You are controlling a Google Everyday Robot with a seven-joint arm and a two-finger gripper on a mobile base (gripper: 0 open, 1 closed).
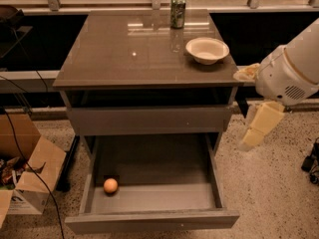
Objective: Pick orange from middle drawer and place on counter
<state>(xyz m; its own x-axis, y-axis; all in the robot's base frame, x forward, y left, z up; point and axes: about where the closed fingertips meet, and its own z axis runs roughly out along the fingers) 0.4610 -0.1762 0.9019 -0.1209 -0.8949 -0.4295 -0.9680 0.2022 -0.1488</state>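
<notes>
Right of counter (pixel 124 54) hangs the claw (pixel 259 128), grip unreadable; orange (pixel 110 185) in middle drawer (pixel 159 168).

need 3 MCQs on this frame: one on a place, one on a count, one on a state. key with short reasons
1. Where in the middle drawer does the orange lie?
A. back right
B. front left
C. dead centre

2. How many things stand on the counter?
A. one
B. three
C. two

3. The middle drawer is:
A. pulled open
B. pushed shut
C. lying on the floor

Key:
1 B: the orange sits on the drawer floor near the left wall, towards the front.
2 C: the green can and the white bowl stand there.
3 A: its floor is exposed below the cabinet; the gripper hangs to the right of the cabinet, outside the drawer.
</notes>
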